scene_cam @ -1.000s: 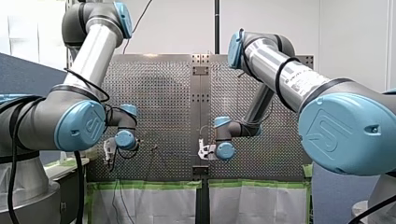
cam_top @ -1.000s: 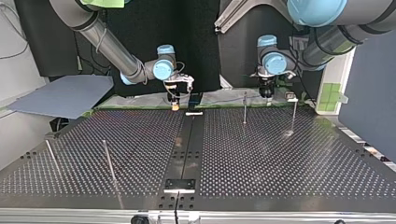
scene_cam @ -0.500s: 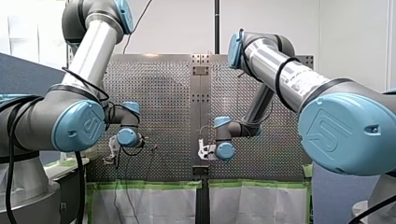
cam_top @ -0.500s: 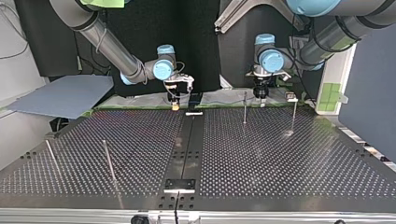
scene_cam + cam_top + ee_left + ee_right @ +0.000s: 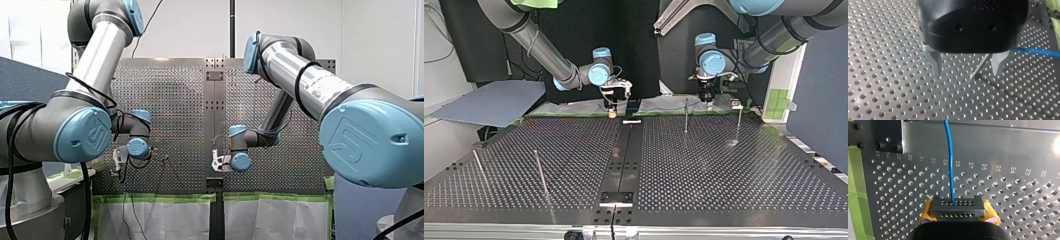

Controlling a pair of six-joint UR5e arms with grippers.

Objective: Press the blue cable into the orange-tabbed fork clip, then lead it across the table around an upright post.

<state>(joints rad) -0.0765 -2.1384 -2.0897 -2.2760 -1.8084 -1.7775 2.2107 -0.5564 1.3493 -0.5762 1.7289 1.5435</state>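
The blue cable (image 5: 949, 157) runs straight ahead over the perforated counter (image 5: 1010, 152), out of my right arm's jaws, and those jaws are clamped on its dark holed block between yellow pads (image 5: 991, 216). Over on my left arm the jaws stand apart, metal fingers (image 5: 936, 62) short of a thin upright post (image 5: 981, 65). There the cable passes just outside one finger, not between them.

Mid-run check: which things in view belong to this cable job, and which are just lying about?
In the job: blue cable, its dark block gripped by my right tool; upright post ahead of my open left tool; perforated table.
Lying about: grey-blue sheet; green tape patches; two posts at the top view's left.
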